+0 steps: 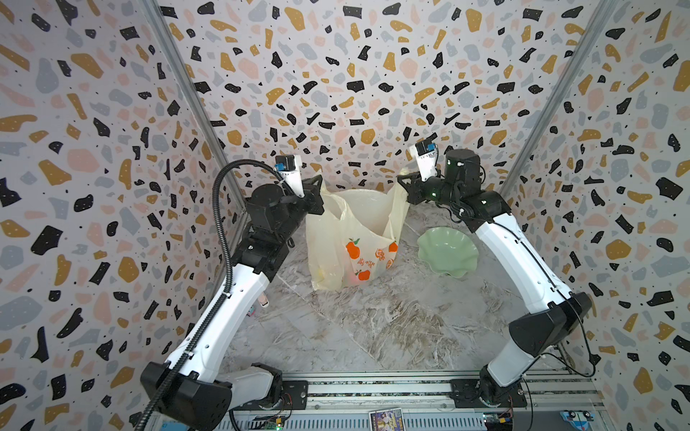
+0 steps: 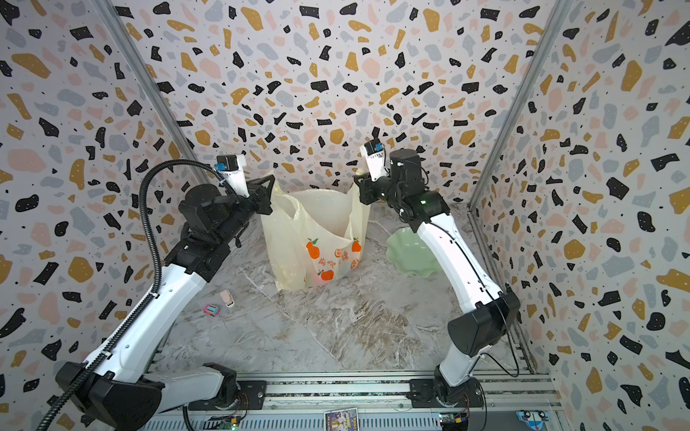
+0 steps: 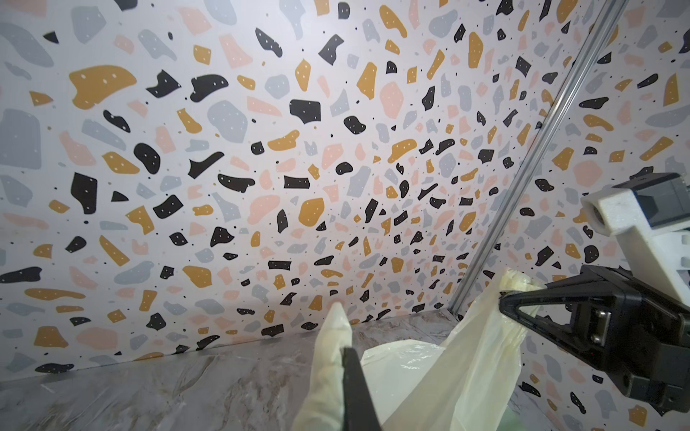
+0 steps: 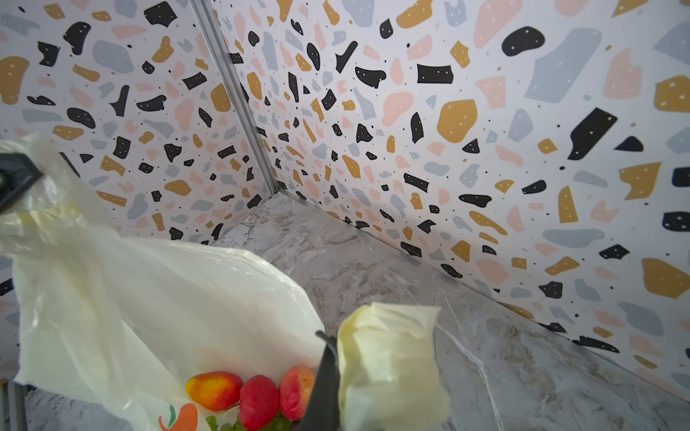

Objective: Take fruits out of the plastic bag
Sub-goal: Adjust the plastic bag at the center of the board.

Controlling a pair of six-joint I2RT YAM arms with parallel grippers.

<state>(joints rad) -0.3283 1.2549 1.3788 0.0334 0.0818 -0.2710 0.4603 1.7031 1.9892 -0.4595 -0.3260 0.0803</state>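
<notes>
Speckled walls close in a marbled counter, where the plastic bag stands toward the back, just beside a green dish. The left hand and the right hand are each clamped shut on one handle, lifted and spread so the mouth gapes. The fruits lie at the bottom, inside. Best, I judge, to release one hand only, the other holding its side high, then reach straight down without snagging the thin film.
</notes>
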